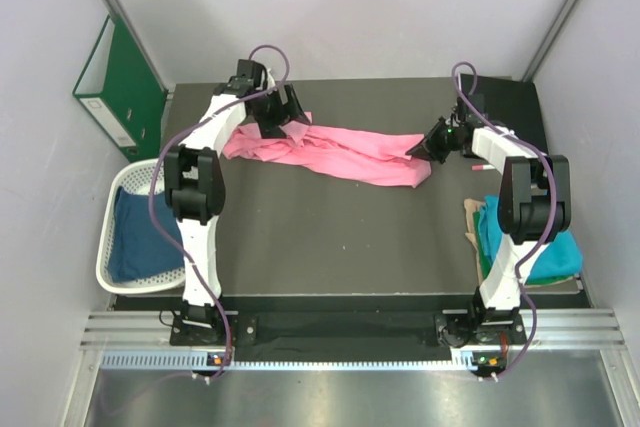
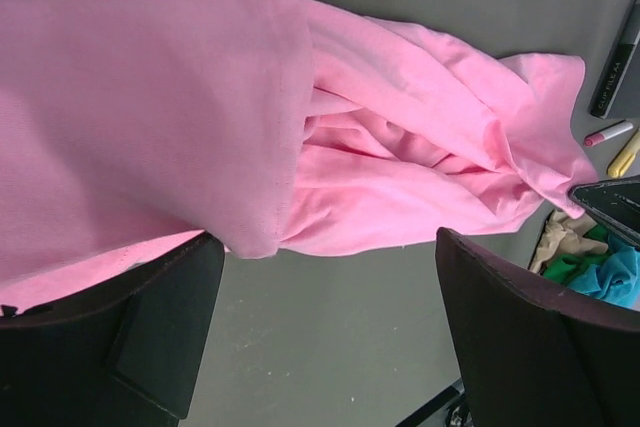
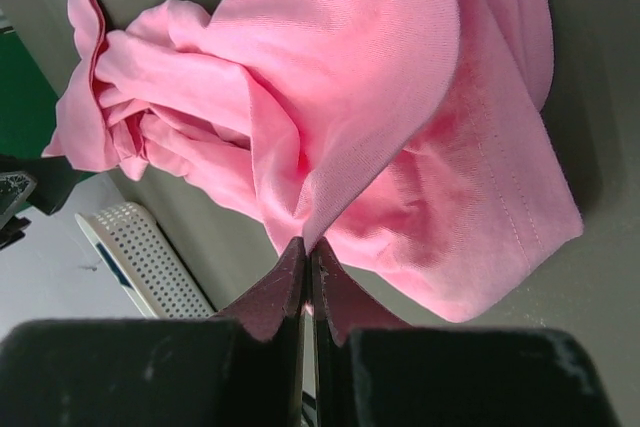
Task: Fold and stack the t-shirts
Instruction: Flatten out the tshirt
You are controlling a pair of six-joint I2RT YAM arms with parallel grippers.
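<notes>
Five shirts show up, and only one is being held. Far on the left a green binder (image 1: pixel 120 87) leans on the wall, off the desk (image 1: pixel 330 247). Just below it a white basket (image 1: pixel 127 180) sits beside the desk's left edge, and the dark blue shirt (image 1: pixel 140 237) lies inside it. Next comes the left hand (image 1: pixel 283 112), at the back of the desk, right over the left end of the pink shirt (image 1: pixel 345 154). From its own camera its two fingers (image 2: pixel 130 337) are spread wide apart. Nothing is pinched between them, though a flap of pink cloth hangs down to the tip of one finger. The pink shirt lies in a long crumpled strip across the back half of the desk, running from one hand to the other. At its right end the right hand (image 1: pixel 428 144) has its fingers pressed tight together on a fold of the pink cloth, and that fold is pulled up to a point between the tips. Farthest right, the teal shirt (image 1: pixel 540 247) lies folded on top of a stack at the desk's right edge, behind the right arm, with a bit of tan cloth (image 1: pixel 472 215) poking out on its left side.
</notes>
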